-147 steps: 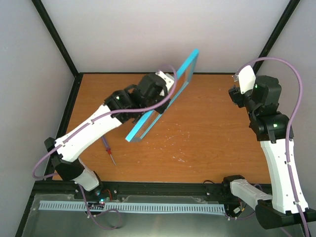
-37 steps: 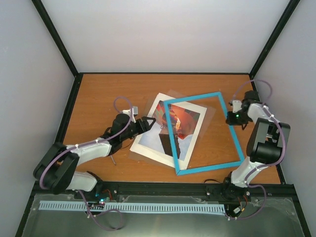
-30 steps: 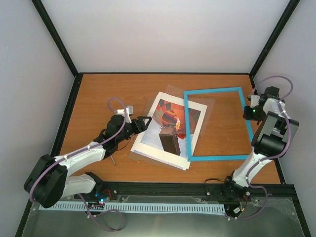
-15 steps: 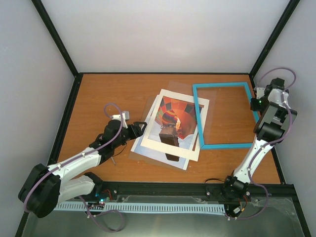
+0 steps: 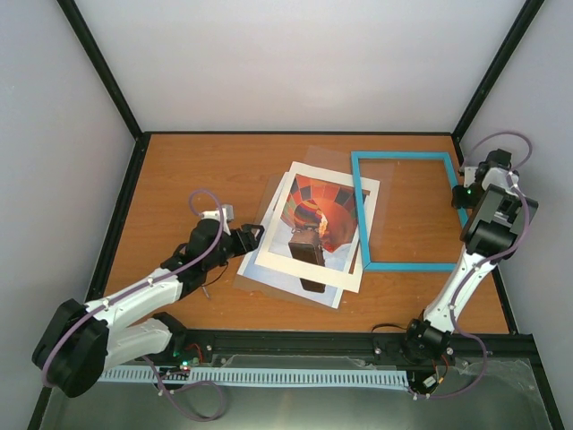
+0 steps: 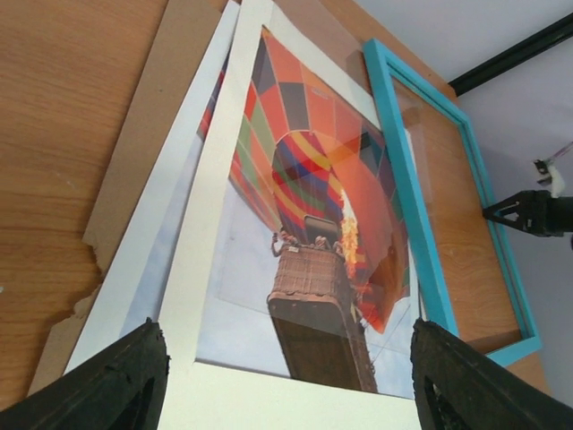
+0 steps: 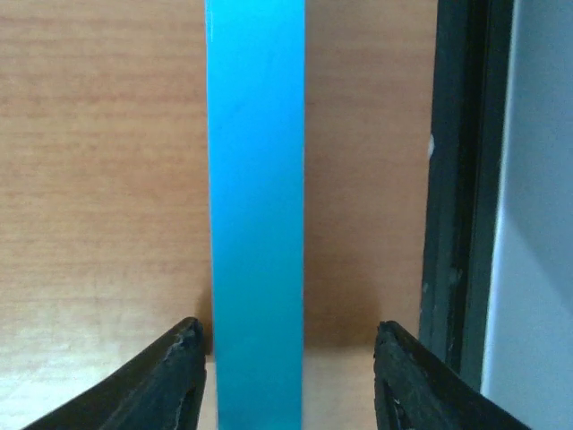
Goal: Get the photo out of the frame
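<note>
**A:** Where's the photo (image 5: 313,210) now?

**B:** Just ahead of the left gripper (image 5: 253,235), whose fingers are spread wide with nothing in them. The photo lies flat under the white mat board (image 5: 304,273), on the brown backing board (image 6: 152,143). The frame (image 5: 403,155) lies on the table, and its right-hand rail runs between the jaws of the right gripper (image 7: 291,358), which stand clear of it on both sides.

**A:** So it's let go. How should it finish?

**B:** I'd lift that gripper straight up so no finger drags the rail. The frame's other long rail overlaps the photo's edge, so a nudge could shift the stack.

**A:** What's the count?

**B:** One frame, one photo, one mat, one backing board, and two grippers, both unclenched.
</note>
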Motion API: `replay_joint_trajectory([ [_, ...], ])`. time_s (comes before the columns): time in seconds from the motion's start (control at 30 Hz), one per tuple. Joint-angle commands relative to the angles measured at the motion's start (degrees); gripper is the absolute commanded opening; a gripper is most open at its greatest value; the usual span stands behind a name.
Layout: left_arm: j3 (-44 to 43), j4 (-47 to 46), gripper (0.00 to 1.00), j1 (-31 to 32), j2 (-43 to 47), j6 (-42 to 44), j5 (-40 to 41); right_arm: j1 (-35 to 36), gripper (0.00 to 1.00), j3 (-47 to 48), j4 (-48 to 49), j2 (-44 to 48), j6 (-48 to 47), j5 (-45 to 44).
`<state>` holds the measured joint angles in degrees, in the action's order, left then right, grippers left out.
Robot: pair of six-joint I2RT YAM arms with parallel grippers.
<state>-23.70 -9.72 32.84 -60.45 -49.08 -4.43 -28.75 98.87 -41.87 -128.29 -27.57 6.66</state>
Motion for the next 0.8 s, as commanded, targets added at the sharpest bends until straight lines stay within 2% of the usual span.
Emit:
replay_joint_trajectory([
  [0.0,-1.3,4.1,0.76,0.0,0.5,3.2,1.6,-0.2,0.54,-5.4,3.3,6.2,-1.1,-2.2],
  [0.13,-3.9,9.2,0.85,-0.1,-1.4,5.7,4.8,0.0,0.59,-11.7,4.7,13.8,-1.6,-0.6],
  [0.23,-8.4,14.1,0.87,-0.6,-5.0,8.8,8.1,1.6,0.60,-17.5,4.5,20.0,-2.0,1.9],
  [0.37,-12.4,15.6,0.88,-4.3,-10.3,12.5,4.6,7.6,0.60,-26.9,3.5,28.8,-3.0,7.0],
  [0.57,-16.1,14.3,0.85,-11.8,-18.3,14.3,-5.8,25.9,0.59,-37.9,1.3,41.0,-3.6,13.2],
  [0.77,-18.2,13.4,0.78,-12.4,-24.7,15.1,-9.4,44.8,0.58,-41.1,1.5,44.3,-1.5,17.7],
])
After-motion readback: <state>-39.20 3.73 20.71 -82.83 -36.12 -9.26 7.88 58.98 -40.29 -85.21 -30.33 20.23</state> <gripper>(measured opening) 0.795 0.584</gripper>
